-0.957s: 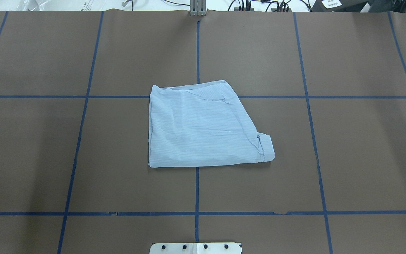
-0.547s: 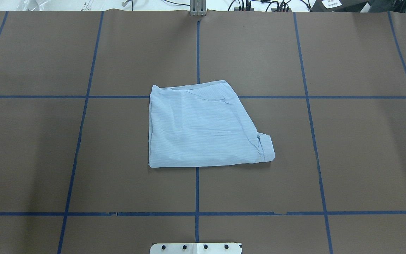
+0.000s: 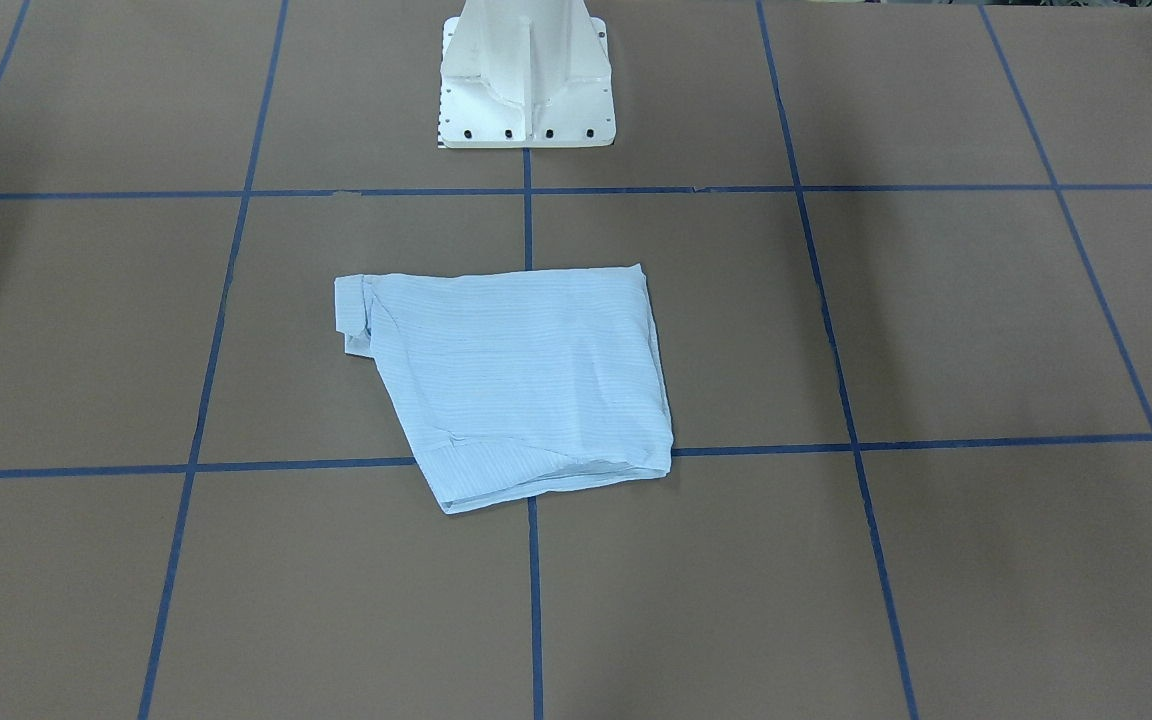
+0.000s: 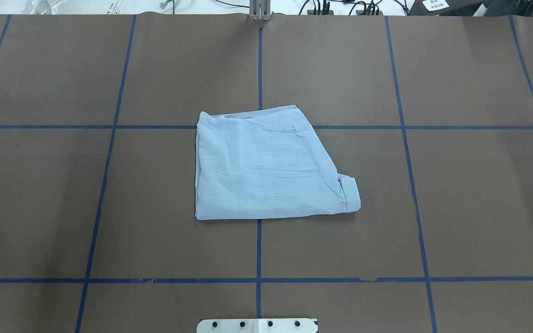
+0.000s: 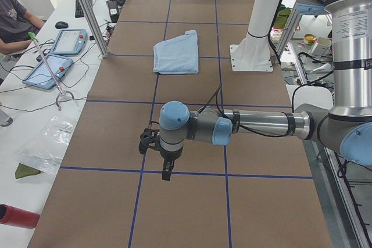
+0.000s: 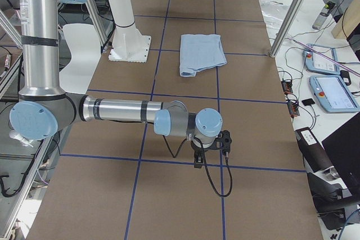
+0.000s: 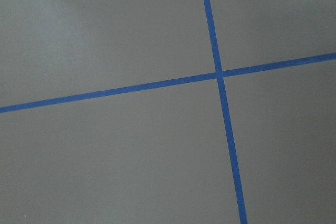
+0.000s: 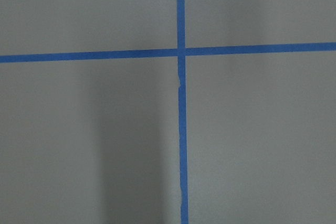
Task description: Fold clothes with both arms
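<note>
The clothes, one pale blue striped shirt (image 4: 266, 166), lie folded into a compact flat bundle in the middle of the brown table, with a rolled cuff sticking out at one corner (image 4: 350, 194). The shirt (image 3: 516, 380) rests untouched, and it also shows far off as the shirt (image 5: 176, 53) and the shirt (image 6: 201, 53). My left gripper (image 5: 167, 172) hangs over bare table far from it, near the table's left end. My right gripper (image 6: 198, 161) hangs likewise near the right end. I cannot tell whether either is open or shut. Both wrist views show only table and blue tape.
The white pedestal base (image 3: 526, 80) stands behind the shirt. Blue tape lines (image 4: 259, 69) grid the table. Beside the far edge are tablets (image 5: 67, 42), a metal post (image 5: 87, 10), cables, and a seated person (image 5: 11, 21). A red bottle (image 5: 14, 216) lies at the left end.
</note>
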{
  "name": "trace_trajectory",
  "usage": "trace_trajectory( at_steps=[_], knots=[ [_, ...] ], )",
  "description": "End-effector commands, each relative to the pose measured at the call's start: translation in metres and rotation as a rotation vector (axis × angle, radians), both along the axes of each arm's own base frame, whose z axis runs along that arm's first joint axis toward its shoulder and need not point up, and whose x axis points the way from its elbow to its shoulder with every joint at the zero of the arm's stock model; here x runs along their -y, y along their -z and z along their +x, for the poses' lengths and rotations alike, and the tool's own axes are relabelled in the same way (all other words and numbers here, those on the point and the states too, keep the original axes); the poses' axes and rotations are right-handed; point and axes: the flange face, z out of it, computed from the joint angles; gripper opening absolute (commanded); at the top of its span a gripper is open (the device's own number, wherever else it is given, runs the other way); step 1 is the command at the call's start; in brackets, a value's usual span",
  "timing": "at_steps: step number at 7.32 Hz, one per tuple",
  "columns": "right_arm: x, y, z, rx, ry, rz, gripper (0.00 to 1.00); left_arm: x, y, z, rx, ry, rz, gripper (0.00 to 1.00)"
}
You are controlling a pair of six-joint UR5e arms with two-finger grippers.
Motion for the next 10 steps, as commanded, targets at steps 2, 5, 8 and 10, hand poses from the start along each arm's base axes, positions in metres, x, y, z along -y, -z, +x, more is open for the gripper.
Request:
trace_trajectory(
  at_steps=[2,5,8,10],
  knots=[
    [-0.012,-0.010,0.001,-0.010,-0.002,-0.022,1.00,-0.001,-0.001,0.002,-0.018,-0.002,-0.017,1.00],
    [-0.022,0.015,0.012,-0.035,-0.080,-0.034,1.00,-0.001,0.002,0.002,-0.018,-0.003,-0.012,1.00],
    [-0.023,0.025,0.013,-0.061,-0.114,-0.048,1.00,-0.001,-0.001,0.002,-0.018,-0.004,-0.014,1.00],
    [-0.023,0.023,0.012,-0.061,-0.112,-0.052,1.00,-0.001,-0.002,0.002,-0.018,-0.004,-0.016,1.00]
  ],
)
